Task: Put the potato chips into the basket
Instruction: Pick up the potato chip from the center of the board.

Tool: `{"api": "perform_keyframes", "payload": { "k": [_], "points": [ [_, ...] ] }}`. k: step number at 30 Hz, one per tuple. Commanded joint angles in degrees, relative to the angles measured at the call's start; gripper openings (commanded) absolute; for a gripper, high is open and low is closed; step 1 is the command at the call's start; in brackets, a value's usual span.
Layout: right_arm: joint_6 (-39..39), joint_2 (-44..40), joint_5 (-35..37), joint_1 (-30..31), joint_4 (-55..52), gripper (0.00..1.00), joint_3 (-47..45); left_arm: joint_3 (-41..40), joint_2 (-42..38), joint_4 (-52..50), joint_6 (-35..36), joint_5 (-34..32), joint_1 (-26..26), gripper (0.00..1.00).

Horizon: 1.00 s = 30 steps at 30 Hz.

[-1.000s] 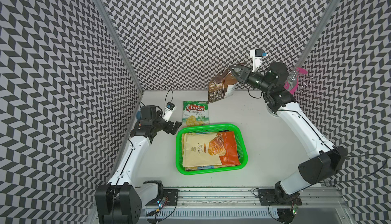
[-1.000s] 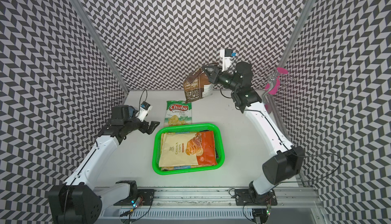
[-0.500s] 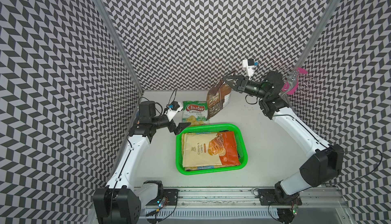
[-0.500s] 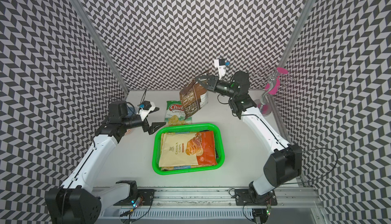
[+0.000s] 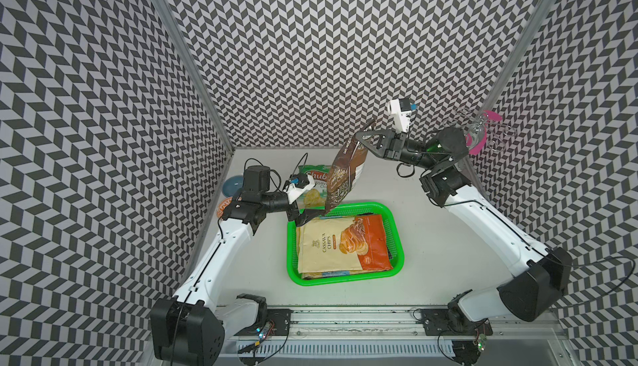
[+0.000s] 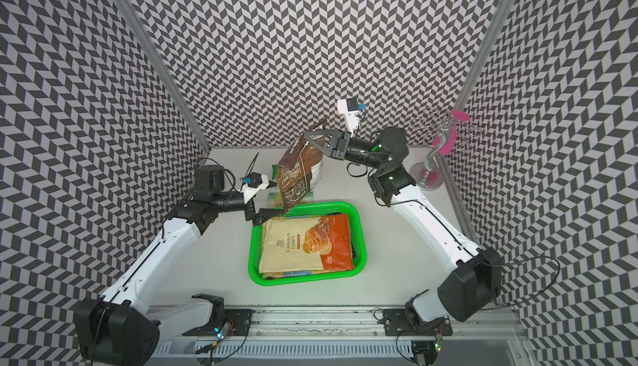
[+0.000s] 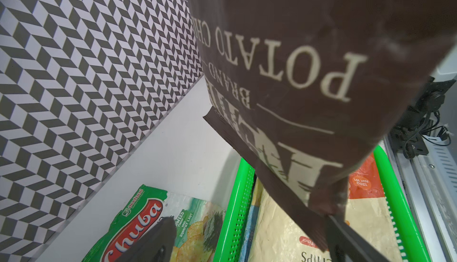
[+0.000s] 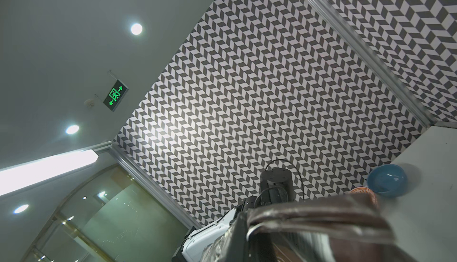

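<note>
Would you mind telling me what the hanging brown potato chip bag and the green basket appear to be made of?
The brown potato chip bag looks like thin flexible film, likely plastic or foil laminate: it creases, shows highlights and has a flat sealed edge. The green basket looks like rigid moulded plastic, smooth, glossy, with rows of holes in its walls.

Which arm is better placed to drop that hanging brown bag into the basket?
Right. The right gripper is shut on the brown bag, hanging over the far edge of the basket; the left gripper is open.
</note>
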Motion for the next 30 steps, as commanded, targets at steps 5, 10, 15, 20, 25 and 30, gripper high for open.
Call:
{"api": "perform_keyframes", "payload": {
  "k": [5,10,15,20,25,30],
  "points": [
    [2.2,-2.3,4.3,2.9,9.8,0.0,-0.3,3.2,0.4,-2.9,1.6,1.5,-1.2,0.98],
    [-0.6,-2.8,6.5,3.4,7.9,0.0,-0.3,4.4,0.3,-7.7,6.1,4.3,-1.4,0.99],
    [0.2,-2.6,7.6,3.4,9.1,0.0,-1.0,4.6,-0.3,-9.6,8.2,5.5,-1.5,0.99],
    [3.5,-2.0,8.0,3.4,12.0,0.0,-1.3,4.0,-0.3,-6.8,5.3,5.2,-1.5,0.99],
    [4.8,-1.9,8.6,3.5,12.8,0.0,-1.5,3.9,0.2,-2.4,-0.2,3.3,-1.4,0.97],
    [6.1,-1.9,9.4,3.9,13.4,0.0,-1.9,3.9,0.5,0.0,-3.1,3.2,-1.7,0.94]
  ]
}}
